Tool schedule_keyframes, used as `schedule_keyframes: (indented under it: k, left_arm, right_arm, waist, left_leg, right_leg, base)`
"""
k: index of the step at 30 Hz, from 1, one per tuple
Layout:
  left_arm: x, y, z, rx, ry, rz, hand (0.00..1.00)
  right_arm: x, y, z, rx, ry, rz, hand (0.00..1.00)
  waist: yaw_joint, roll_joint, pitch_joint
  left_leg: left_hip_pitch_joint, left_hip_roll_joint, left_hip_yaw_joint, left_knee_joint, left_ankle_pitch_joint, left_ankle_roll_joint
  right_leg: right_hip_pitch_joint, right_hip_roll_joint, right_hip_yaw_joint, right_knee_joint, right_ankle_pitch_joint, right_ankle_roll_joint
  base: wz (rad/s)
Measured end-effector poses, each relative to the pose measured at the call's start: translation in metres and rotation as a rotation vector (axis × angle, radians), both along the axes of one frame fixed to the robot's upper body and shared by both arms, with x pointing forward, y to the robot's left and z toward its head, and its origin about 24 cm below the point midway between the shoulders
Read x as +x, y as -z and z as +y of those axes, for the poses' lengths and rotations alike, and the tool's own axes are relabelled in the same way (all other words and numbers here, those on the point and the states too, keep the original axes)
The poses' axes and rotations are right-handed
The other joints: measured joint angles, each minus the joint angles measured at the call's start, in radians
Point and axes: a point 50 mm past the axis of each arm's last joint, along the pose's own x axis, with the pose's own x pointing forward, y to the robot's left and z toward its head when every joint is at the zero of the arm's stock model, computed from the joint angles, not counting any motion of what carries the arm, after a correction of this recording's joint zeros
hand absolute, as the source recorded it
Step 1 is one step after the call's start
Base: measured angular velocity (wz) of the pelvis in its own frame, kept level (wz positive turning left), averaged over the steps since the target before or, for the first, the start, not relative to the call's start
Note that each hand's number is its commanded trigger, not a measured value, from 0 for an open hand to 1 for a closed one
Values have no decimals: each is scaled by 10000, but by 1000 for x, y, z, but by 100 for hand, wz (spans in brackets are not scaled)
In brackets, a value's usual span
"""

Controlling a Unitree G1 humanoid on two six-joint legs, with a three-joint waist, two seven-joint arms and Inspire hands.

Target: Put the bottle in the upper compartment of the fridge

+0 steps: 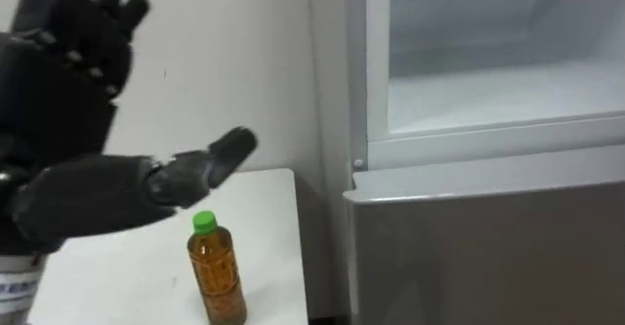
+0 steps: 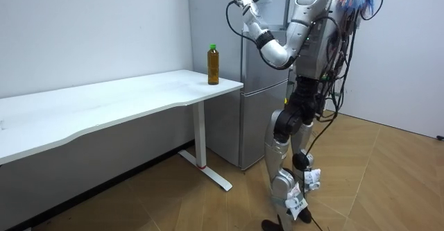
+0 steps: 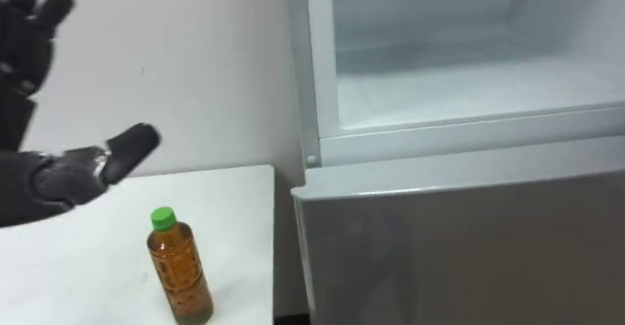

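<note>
Bottle (image 1: 217,271) stands upright on the tabletop (image 1: 264,198), lower left. Left hand (image 1: 59,110), fingers spread and empty, hovers above; it should descend and wrap the body below the cap.

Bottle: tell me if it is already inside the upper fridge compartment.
No, the bottle stands upright on the white table beside the fridge, outside its open upper compartment.
</note>
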Motion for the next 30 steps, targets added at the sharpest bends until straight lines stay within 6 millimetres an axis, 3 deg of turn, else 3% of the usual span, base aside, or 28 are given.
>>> schedule_keyframes:
  k: [3, 9, 13, 17, 30]
  left_arm:
    - [-8, 8, 13, -222, -1023, 205, 0]
    - [-22, 21, 40, -879, -3035, 630, 0]
    - [-27, 55, 63, -1780, -4458, 2125, 0]
    - [-35, 79, 80, -2490, -5572, 3089, 0]
    - [-68, 189, 107, -4622, -7808, 7608, 0]
  right_arm:
    - [-3, -1, -1, -15, 129, -93, 0]
    - [-10, -2, -2, 3, 463, -276, 0]
    - [-20, -3, -2, -261, 398, -129, 0]
    - [-22, -5, -4, -456, 445, -193, 0]
    - [-21, -8, -7, -800, 153, -361, 0]
  waist:
    - [247, -31, 17]
    - [466, -118, 35]
    - [744, -23, 13]
    - [893, -62, 29]
    - [971, -95, -1]
  left_leg:
    - [-17, -29, -35, -8, 1, 3]
    - [-33, -191, -572, -6, 8, 17]
    - [117, -281, -731, -11, 8, 18]
    - [110, -347, -914, -9, 7, 21]
    - [146, -386, -907, 4, 6, 24]
  right_leg:
    - [15, -51, -159, 6, -23, 25]
    - [219, -163, -516, -35, -171, 121]
    - [399, -227, -566, -46, -218, 188]
    - [471, -295, -741, -44, -280, 231]
    - [551, -343, -818, -4, -320, 264]
  base:
    - [9]
    - [24]
    - [7]
    - [12]
    - [2]
